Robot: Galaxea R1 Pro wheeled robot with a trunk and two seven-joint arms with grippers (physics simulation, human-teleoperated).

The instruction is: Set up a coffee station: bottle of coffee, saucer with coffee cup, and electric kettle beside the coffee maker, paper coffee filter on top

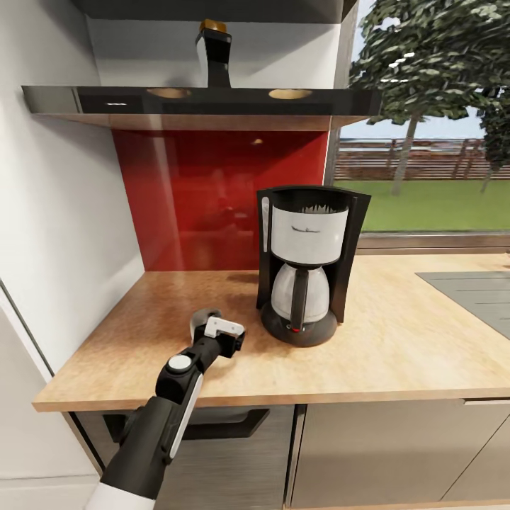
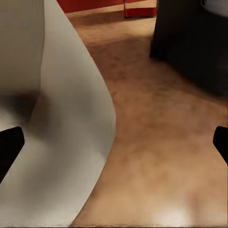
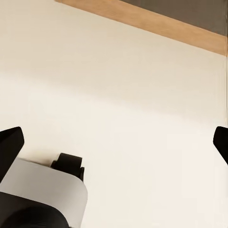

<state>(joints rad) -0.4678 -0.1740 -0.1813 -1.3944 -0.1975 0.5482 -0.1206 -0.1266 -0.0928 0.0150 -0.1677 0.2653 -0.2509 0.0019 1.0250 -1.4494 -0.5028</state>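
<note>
The coffee maker (image 1: 306, 262) stands on the kitchen countertop (image 1: 397, 340), black with a white upper body and carafe. Its black base (image 2: 194, 42) shows in the left wrist view. The bottle of coffee (image 1: 214, 53), dark with a gold cap, stands on the shelf above. My left gripper (image 1: 212, 320) hovers low over the counter just left of the machine, open (image 2: 114, 142). A white curved thing that looks like the coffee cup and saucer lies between the wide-apart fingers, close to one of them. My right gripper (image 3: 114, 142) is open, facing pale floor.
A dark glossy shelf (image 1: 198, 103) juts out over a red backsplash (image 1: 212, 205). A white wall (image 1: 64, 234) borders the counter's left end. A grey sink drainboard is set into the counter at the right. Grey cabinet fronts (image 1: 382, 453) run below.
</note>
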